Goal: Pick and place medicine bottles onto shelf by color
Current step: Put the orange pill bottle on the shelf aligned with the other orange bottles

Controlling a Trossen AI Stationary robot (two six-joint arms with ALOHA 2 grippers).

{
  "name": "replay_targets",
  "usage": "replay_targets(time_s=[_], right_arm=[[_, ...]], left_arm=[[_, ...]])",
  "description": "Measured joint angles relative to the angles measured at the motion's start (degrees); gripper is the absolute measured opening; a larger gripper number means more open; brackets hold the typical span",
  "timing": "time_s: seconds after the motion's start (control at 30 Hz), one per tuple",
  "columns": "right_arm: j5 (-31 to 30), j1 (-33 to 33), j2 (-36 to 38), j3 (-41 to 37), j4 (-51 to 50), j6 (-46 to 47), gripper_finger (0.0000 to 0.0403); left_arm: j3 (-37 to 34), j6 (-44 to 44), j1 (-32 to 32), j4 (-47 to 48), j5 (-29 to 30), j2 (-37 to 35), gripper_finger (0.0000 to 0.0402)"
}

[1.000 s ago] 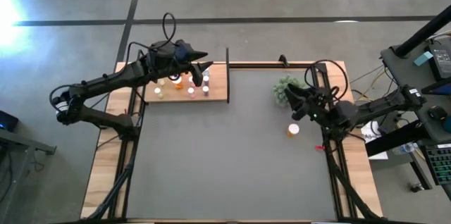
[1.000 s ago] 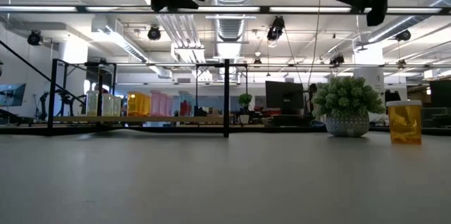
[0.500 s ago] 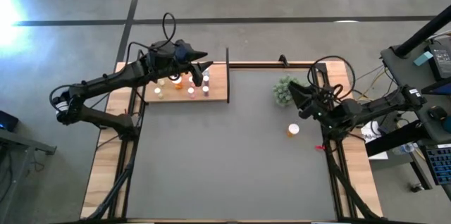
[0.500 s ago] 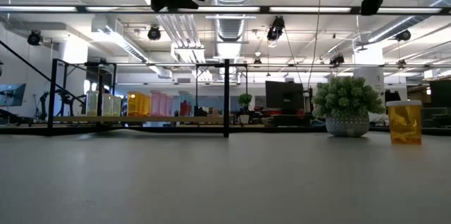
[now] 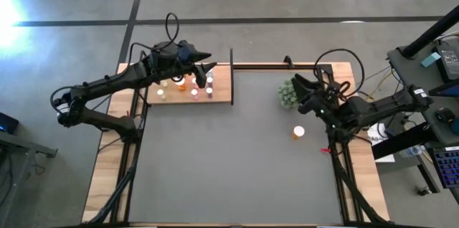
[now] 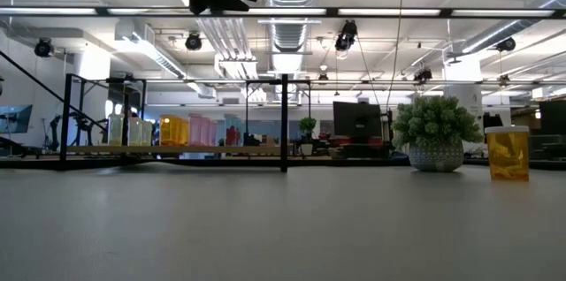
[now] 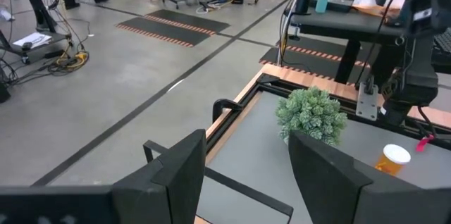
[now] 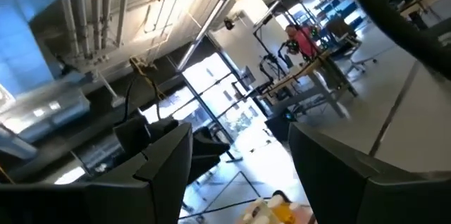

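The desk (image 5: 215, 171) is mostly bare mat in front of me, with the shelf (image 5: 224, 92) at its far left corner. My left arm reaches over that shelf, and my left gripper (image 5: 204, 66) hovers above the bottles there with its fingers spread and nothing between them, as my left wrist view shows. My right arm lies along the desk's right edge, and my right gripper (image 5: 298, 84) is raised high, up beside the plant (image 5: 288, 93); its wrist camera points up at the ceiling, its fingers stand apart, and it holds nothing. The plant sits at the far right of the mat. On the shelf the bottles (image 5: 185, 86) stand grouped by colour, two rows deep; in the low view they run from pale yellowish ones at the left, through an orange one (image 6: 174, 131), to pink ones and then bluish-purple ones at the right, so the sorting by colour looks largely done. What I judge is left is a single orange bottle (image 5: 298, 133), standing upright on the mat, just nearer than the plant and below my right gripper, well apart from the shelf. It needs picking up and carrying across to join the orange one on the shelf.
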State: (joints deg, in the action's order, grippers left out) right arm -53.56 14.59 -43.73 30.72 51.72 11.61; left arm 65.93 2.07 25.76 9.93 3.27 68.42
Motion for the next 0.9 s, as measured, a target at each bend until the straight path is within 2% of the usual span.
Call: replay_targets(time_s=[0.1,0.2,0.27,0.4,0.5,0.6,0.77,0.9], right_arm=[[-0.67,0.0,-1.84,4.51,-8.21,-0.56,0.0226],[-4.23,0.01,-2.67,10.58,-26.55,7.37,0.0226],[-4.76,0.0,-2.68,15.73,-44.58,18.06,0.0226],[-4.02,0.0,-5.01,26.95,-82.09,46.19,0.0226],[0.36,-0.02,-9.27,33.71,-103.58,63.53,0.0226],[7.06,0.0,-14.34,38.91,-118.32,74.89,0.0226],[22.66,-0.94,-21.61,44.8,-134.43,83.68,0.0226],[33.75,-2.05,-25.66,46.4,-141.51,85.53,0.0226]], left_arm=[[-0.01,-2.28,0.0,0.0,0.0,-0.01,0.0187],[-0.02,-2.95,0.0,0.02,-0.01,-0.02,0.0187],[-0.02,-2.93,0.0,0.02,-0.02,-0.02,0.0187],[-0.02,-2.93,-0.01,0.06,-0.02,-0.02,0.0187],[-0.02,-2.93,-0.04,0.07,-0.02,-0.02,0.0187],[-0.02,-2.87,-0.04,0.07,-0.02,-0.02,0.0187],[-0.02,-2.84,-0.04,0.07,-0.02,-0.02,0.0187],[-0.02,-2.8,-0.04,0.09,-0.02,-0.02,0.0187]])
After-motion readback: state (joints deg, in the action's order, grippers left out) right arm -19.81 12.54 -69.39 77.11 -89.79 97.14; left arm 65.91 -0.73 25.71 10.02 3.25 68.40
